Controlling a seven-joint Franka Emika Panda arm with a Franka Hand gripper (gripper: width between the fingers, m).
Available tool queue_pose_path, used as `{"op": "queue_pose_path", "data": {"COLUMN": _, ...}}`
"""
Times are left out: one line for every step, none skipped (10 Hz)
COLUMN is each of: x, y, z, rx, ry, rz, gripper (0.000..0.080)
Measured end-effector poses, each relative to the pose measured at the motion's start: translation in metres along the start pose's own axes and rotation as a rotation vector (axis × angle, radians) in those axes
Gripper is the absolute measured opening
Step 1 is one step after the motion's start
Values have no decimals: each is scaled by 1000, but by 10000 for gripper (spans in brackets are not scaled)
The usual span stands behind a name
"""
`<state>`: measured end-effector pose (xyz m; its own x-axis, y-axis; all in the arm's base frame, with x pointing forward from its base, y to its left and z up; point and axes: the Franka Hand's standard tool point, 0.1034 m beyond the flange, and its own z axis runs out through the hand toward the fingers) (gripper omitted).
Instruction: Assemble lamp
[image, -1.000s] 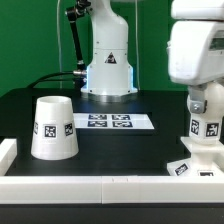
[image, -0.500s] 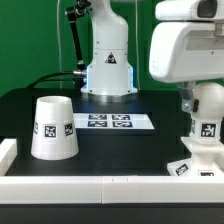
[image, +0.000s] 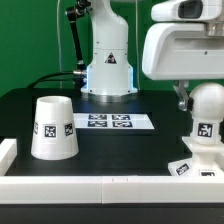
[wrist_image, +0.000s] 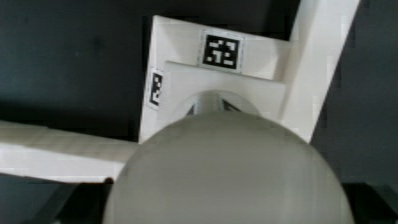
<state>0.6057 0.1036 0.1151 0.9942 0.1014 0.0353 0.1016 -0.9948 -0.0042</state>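
Observation:
The white round-headed bulb stands upright on the low square base at the exterior view's right, near the front rail. My gripper is shut on the bulb's head from above, with one dark finger showing beside it. In the wrist view the bulb's head fills the foreground over the tagged base; my fingers show at the bottom on either side of the head. The tapered shade stands mouth down at the left, apart from the rest.
The marker board lies flat in the middle of the black table. A white rail runs along the front edge and also shows in the wrist view. The robot's glossy white body stands at the back.
My hand has turned above the bulb. The bulb's tags have shifted round, so it has turned with the hand. Shade and base have not moved.

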Motion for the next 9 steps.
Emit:
{"op": "queue_pose_path", "data": {"x": -1, "y": -1, "z": 0, "rx": 1, "ry": 8, "rz": 164, "gripper": 578}}
{"op": "queue_pose_path", "data": {"x": -2, "y": -1, "z": 0, "rx": 4, "ry": 11, "rz": 278, "gripper": 578}}
{"op": "queue_pose_path", "data": {"x": -2, "y": 0, "z": 0, "rx": 10, "ry": 9, "rz": 367, "gripper": 578}}
{"op": "queue_pose_path", "data": {"x": -2, "y": 0, "z": 1, "rx": 13, "ry": 8, "rz": 451, "gripper": 578}}
{"op": "queue_pose_path", "data": {"x": -2, "y": 0, "z": 1, "rx": 14, "ry": 6, "rz": 527, "gripper": 578}}
{"op": "queue_pose_path", "data": {"x": -2, "y": 1, "z": 1, "rx": 22, "ry": 3, "rz": 589, "gripper": 578}}
{"op": "queue_pose_path", "data": {"x": -2, "y": 1, "z": 1, "rx": 31, "ry": -2, "rz": 702, "gripper": 579}}
{"op": "queue_pose_path", "data": {"x": -1, "y": 1, "z": 1, "rx": 34, "ry": -5, "rz": 785, "gripper": 579}}
{"op": "queue_pose_path", "data": {"x": -1, "y": 0, "z": 1, "rx": 41, "ry": -12, "rz": 856, "gripper": 579}}
